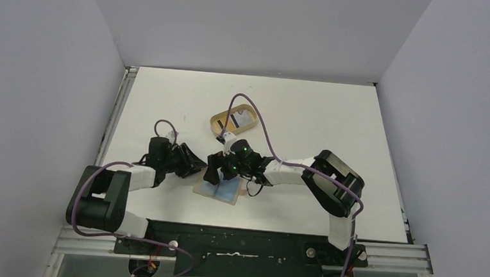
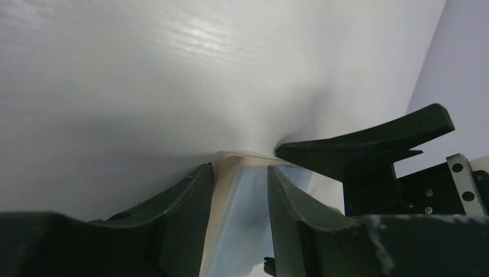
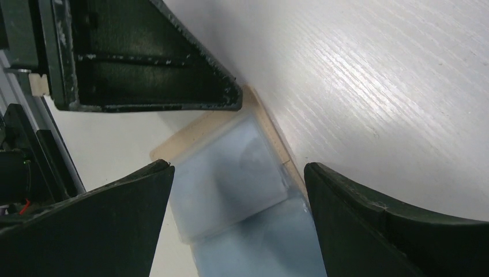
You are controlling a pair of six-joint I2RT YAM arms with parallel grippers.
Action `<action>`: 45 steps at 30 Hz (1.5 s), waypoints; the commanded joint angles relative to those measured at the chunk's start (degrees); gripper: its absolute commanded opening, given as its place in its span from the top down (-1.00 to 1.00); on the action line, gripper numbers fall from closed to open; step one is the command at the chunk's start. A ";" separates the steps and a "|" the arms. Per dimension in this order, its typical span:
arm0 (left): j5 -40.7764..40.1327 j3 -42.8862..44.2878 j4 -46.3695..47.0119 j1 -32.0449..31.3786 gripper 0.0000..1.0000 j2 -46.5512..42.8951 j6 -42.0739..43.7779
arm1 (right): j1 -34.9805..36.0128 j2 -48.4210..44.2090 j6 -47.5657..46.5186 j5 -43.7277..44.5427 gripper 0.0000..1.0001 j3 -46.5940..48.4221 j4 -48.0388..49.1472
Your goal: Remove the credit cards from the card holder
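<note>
**Near the middle of the desk: card holder open, both arms over it**

Near the middle of the desk (image 1: 333,118), just ahead of the two arm bases, I have the card holder (image 1: 221,192) lying open and flat. Its pale blue lining faces up, with a tan border round it. That is how I want it, because the pockets face up and a finger can reach a card's edge.

Just beyond it, on the far side, sits the oval wooden tray (image 1: 216,121). Two credit cards lie in it, each with a dark stripe showing. I take the tray to be the drop-off place, set near so each carry is short.

My right end effector (image 3: 239,168) hangs over the card holder from the right. Its fingers are spread wide, one to each side of a pocket, and they grip nothing. Through its camera I make out a paler rectangle under the clear pocket. I take this to be another card (image 3: 230,179) not yet out, though I can't be sure of its edges. I judge the wide spread is there so the fingers can come down around that card.

My left end effector (image 2: 240,170) sits low at the left side, fingers set to a narrow gap. The tan corner of the card holder shows between them. I see nothing pinched, and I can't tell whether a fingertip touches the edge. As I read it, this arm's job is to pin that left side. That would keep the card holder from sliding or folding shut when the other arm pulls.
</note>
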 commanded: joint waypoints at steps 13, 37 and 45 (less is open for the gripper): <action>-5.50 -4.94 -18.95 -0.63 0.25 -15.10 0.48 | -1.43 -5.70 -0.53 3.13 -0.80 -3.64 -4.66; -10.86 -8.85 -20.42 -7.74 0.14 -19.38 -4.48 | 1.35 -20.66 10.94 17.51 -0.38 -13.43 -22.75; -8.51 -10.81 -18.86 -7.79 0.18 -23.28 -9.24 | 1.24 -19.28 13.29 14.28 0.14 -15.95 -17.49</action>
